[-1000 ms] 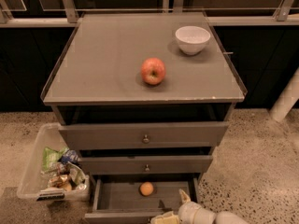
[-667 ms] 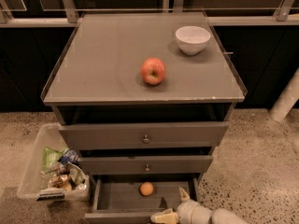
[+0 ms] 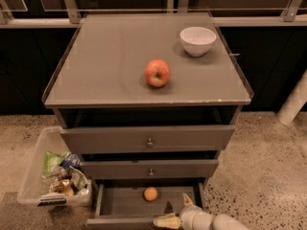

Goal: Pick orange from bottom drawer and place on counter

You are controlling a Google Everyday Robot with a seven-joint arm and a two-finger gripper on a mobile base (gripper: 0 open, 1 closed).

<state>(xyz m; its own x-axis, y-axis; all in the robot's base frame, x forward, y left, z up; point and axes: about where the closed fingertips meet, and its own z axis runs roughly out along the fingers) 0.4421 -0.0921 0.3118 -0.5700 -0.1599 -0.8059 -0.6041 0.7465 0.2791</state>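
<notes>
- The worktop [image 3: 96, 56] has a thin raised edge. An apple [image 3: 157, 73] sits near its front middle and a white bowl [image 3: 197, 40] at the back right; the left half is bare.
- Of the 3 drawers, only the bottom drawer [image 3: 120, 202] is pulled out. The orange [image 3: 150, 193] lies on its floor about midway across, touching no wall, with bare floor to either side.
- A clear bin [image 3: 33, 176] of packets stands on the floor just left of the open drawer.
- The arm [image 3: 225, 222] enters low from the bottom right. Its claw [image 3: 170, 209] sits at the drawer's front right corner, near the orange but apart from it.
- The claw is spread, pinching nothing: 1 finger [image 3: 184, 201] points up, the other lies leftward along the drawer front.
- The bin's black label [image 3: 52, 201] cannot be read.
</notes>
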